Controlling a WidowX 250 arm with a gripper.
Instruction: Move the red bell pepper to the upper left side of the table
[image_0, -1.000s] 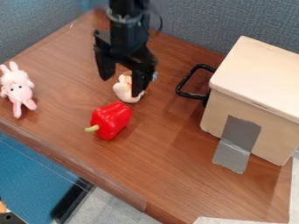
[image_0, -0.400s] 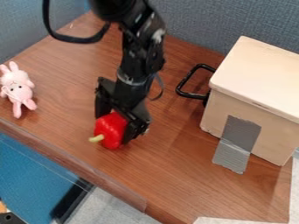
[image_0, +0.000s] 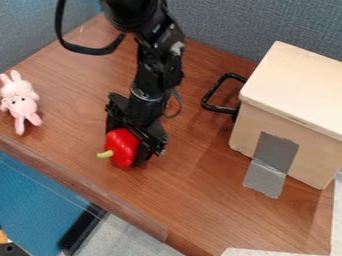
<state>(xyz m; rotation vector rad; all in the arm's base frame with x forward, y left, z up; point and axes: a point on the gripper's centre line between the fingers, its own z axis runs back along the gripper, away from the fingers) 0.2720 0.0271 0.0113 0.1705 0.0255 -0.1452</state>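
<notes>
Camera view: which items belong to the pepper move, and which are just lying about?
Job:
- pepper, stem toward table's near-left edge
- end effector, at the pepper
- table, its upper left side being the target

Lying about:
- bunny, far left
- box, right
- black handle, beside box
- tape, on box front

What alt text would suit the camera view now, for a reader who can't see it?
A black robot gripper is down at a red bell pepper on a brown wood-grain table. A pink plush rabbit lies near the table's left edge, and a pale box with gray tape on its front stands at the right.
</notes>
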